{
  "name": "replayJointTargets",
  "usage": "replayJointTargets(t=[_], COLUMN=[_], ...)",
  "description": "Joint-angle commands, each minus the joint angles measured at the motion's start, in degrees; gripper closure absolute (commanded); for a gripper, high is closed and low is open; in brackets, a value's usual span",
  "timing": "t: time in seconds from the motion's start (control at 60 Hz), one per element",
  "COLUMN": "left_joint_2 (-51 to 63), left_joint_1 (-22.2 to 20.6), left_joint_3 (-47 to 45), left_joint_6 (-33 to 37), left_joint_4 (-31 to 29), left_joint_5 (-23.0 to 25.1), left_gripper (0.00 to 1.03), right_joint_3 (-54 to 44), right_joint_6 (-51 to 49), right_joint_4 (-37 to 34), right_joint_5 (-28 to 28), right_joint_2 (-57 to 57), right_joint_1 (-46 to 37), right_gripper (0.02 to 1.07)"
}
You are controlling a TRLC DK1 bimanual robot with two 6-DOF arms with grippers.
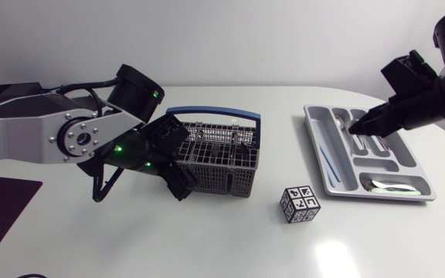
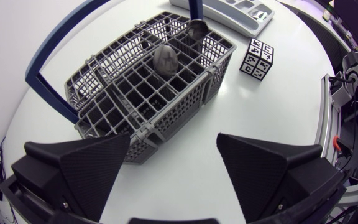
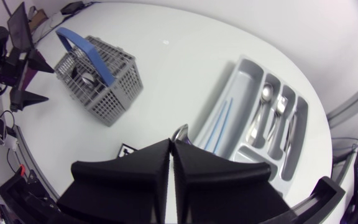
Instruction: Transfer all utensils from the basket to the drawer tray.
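Our right hand point(image 3: 172, 144) was pinched narrow on a shiny metal utensil point(image 3: 180, 131) above the grey plastic drawer tray point(image 1: 316, 122). We reckoned it needed lowering flat into a matching slot before release. Left hand point(image 2: 173, 138) gaped wide beside the grey mesh basket point(image 2: 185, 106), metal spoons point(image 2: 166, 59) inside.

Left fingers point(image 2: 73, 171) apart, right fingers point(image 3: 132, 177) together
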Motion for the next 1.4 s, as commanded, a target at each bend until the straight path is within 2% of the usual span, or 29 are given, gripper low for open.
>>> replayJointTargets(t=[0.0, 0.083, 0.233, 0.567, 0.6, 0.633, 0.65, 0.667, 0.683, 0.717, 0.8, 0.833, 0.933, 1.083, 1.183, 1.383], left_joint_2=[-0.3, -0.6, -0.9, -1.3, -1.3, -1.3, -1.3, -1.4, -1.4, -1.4, -1.5, -1.5, -1.5, -1.5, -1.5, -1.4], left_joint_1=[0.3, 0.3, 0.3, 0.0, 0.0, 0.0, 0.0, 0.0, 0.0, 0.0, 0.1, 0.1, 0.1, 0.0, -0.1, -0.3], left_joint_3=[-1.7, -1.9, -2.2, -2.9, -2.9, -3.0, -3.0, -3.0, -3.0, -3.0, -3.2, -3.2, -3.4, -3.4, -3.5, -3.9], left_joint_6=[1.1, 1.1, 1.1, 1.0, 1.0, 1.0, 1.0, 1.0, 1.0, 1.0, 1.0, 1.1, 1.2, 1.1, 1.0, 1.0], left_joint_4=[0.2, 0.2, 0.2, 0.2, 0.2, 0.2, 0.2, 0.2, 0.2, 0.2, 0.2, 0.2, 0.3, 0.3, 0.5, 1.0], left_joint_5=[-0.2, -0.2, -0.2, -0.2, -0.2, -0.2, -0.2, -0.2, -0.3, -0.2, -0.2, -0.2, -0.2, -0.2, -0.2, -0.2], left_gripper=[0.06, 0.06, 0.06, 0.06, 0.06, 0.06, 0.06, 0.06, 0.06, 0.06, 0.06, 0.06, 0.06, 0.06, 0.06, 0.06], right_joint_3=[-3.3, -5.7, -11.7, -15.1, -15.4, -15.9, -15.9, -16.3, -16.4, -16.5, -17.0, -17.2, -18.0, -17.6, -16.6, -14.4], right_joint_6=[-1.2, -2.7, -4.5, -5.9, -5.8, -5.7, -5.7, -5.6, -5.6, -5.6, -5.6, -5.6, -5.6, -4.5, -2.7, 4.8], right_joint_4=[1.6, 3.5, 13.2, 26.0, 26.8, 28.1, 28.1, 29.0, 29.4, 29.8, 30.8, 31.0, 30.8, 27.1, 22.3, 15.0], right_joint_5=[3.8, 8.4, 19.1, 29.2, 30.2, 31.3, 31.3, 32.2, 32.8, 33.4, 34.3, 34.3, 34.1, 29.0, 23.9, 16.2], right_joint_2=[0.0, 1.7, 5.9, 16.5, 17.0, 17.6, 17.6, 18.0, 18.5, 19.2, 19.8, 19.8, 17.3, 9.4, 4.6, -0.3], right_joint_1=[-3.1, -5.7, -8.5, -11.9, -11.6, -11.4, -11.4, -11.1, -11.0, -10.8, -10.6, -10.6, -10.2, -8.3, -4.7, 8.9], right_gripper=[1.01, 1.01, 1.01, 1.01, 0.97, 0.86, 0.86, 0.71, 0.63, 0.59, 0.59, 0.57, 0.41, 0.41, 0.41, 0.41])
